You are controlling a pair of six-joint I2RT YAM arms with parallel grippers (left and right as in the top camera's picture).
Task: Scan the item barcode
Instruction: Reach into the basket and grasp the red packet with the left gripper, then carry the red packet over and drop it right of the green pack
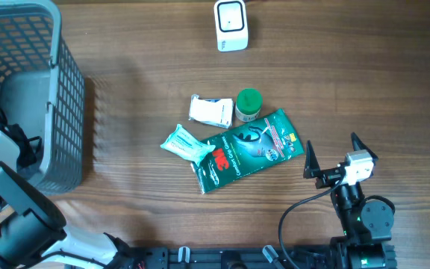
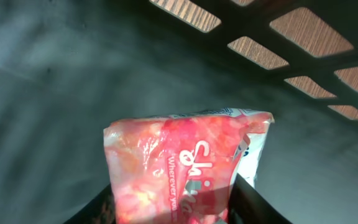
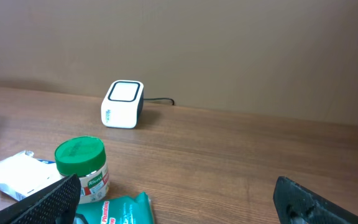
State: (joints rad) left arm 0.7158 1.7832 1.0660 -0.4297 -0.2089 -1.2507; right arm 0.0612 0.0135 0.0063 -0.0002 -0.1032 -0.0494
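Left arm, inside the grey plastic mesh basket [image 1: 66, 112]. The item is a pink-and-red printed film packet [image 2: 185, 162], crinkled and glossy, with a white panel along its right edge.

Handling, as I judge it: light, soft and slippery. The film will buckle under a hard squeeze and slide under a weak one. It is best pinched across a flat margin or seam, clear of any printed code, so the face stays unwrinkled for reading. No barcode shows on the face turned to my left wrist camera; it may be on the back or on the white panel.

Position relative to jaws: the packet's near end sits between the fingers of my left gripper [image 2: 176, 202], with one dark finger against each side edge. The rest of the packet extends away from me towards the basket's lattice wall. The jaws are partly drawn in around it. I cannot tell whether they bear firmly or only touch.

My right gripper [image 1: 327, 170] is spread wide and holds nothing. It hangs over the brown wooden table [image 1: 364, 75], near a dark green foil pouch [image 1: 248, 149].

The white box scanner with a dark window [image 1: 231, 25] stands at the far edge of the table, well apart from the basket. The packet must come up out of the basket and cross to it.
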